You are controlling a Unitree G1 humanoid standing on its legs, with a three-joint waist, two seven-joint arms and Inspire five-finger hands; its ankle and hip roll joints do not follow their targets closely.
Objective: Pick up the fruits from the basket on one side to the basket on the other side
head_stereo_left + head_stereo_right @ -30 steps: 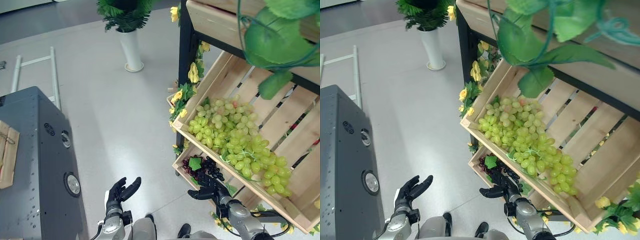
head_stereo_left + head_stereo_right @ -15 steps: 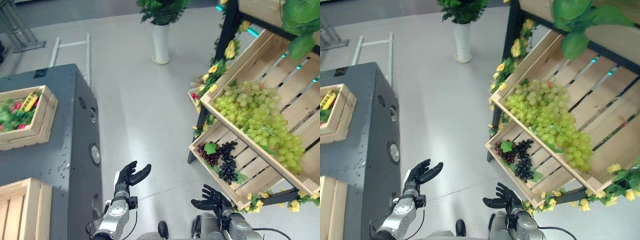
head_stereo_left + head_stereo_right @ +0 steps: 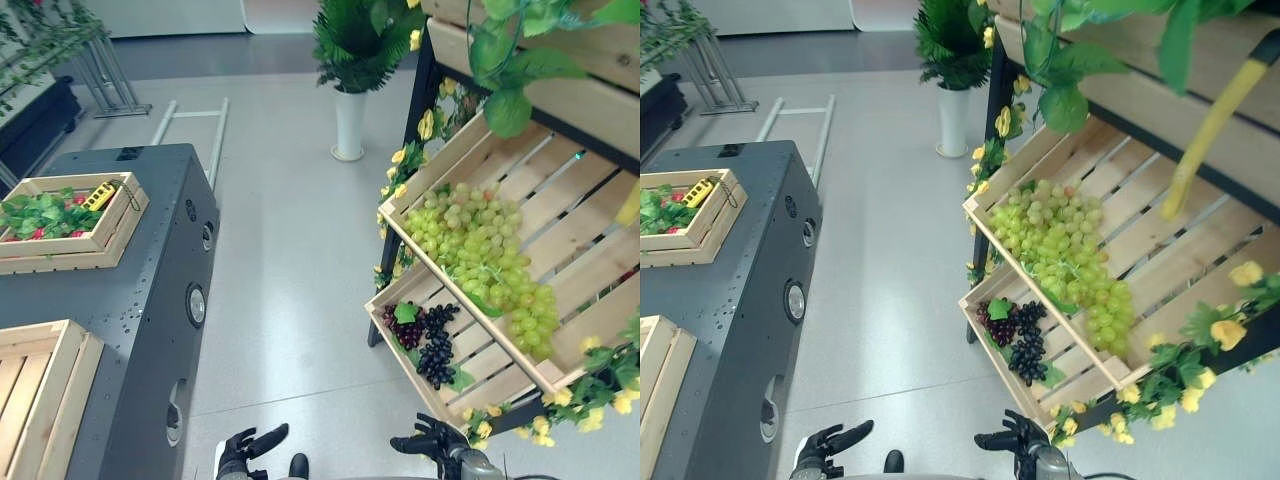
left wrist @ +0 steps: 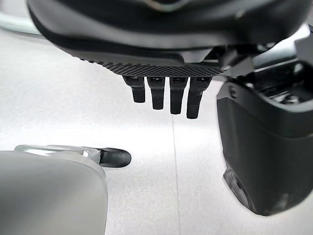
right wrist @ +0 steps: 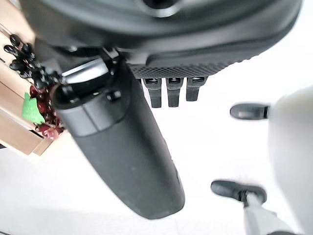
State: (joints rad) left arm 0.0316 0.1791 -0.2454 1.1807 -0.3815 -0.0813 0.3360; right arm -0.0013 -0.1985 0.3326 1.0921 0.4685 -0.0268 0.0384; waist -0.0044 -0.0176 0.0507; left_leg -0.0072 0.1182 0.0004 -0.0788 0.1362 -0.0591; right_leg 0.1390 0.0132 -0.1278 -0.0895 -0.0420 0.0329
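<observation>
The dark grey metal cabinet [image 3: 120, 300] serves as the landmark, standing to the robot's left. On its top sit 2 pale slatted wooden crates: the far crate [image 3: 70, 222] holds green leaves, red fruit and a yellow piece, and the near crate [image 3: 40, 395] shows only bare slats where it is in view. Across the grey floor from the cabinet, to the robot's right, stands a black-framed wooden display shelf [image 3: 520, 120] trimmed with yellow flowers and green leaves. Its tilted upper crate [image 3: 560, 215] carries a heap of green grapes [image 3: 475, 255]; the lower crate [image 3: 470, 370] just beneath holds a bunch of dark purple grapes [image 3: 435, 345] and a smaller red bunch [image 3: 400, 328]. A white vase with a green plant [image 3: 350, 110] stands beyond the cabinet, beside the shelf.

The left hand [image 3: 245, 450] and right hand [image 3: 432, 442] hover high over the floor between cabinet and shelf, fingers straight and loosely spread, holding nothing. Fruit lies on both sides, so this fits an empty-handed return after a drop. A pick would call for the right hand to reach out to the lower crate.
</observation>
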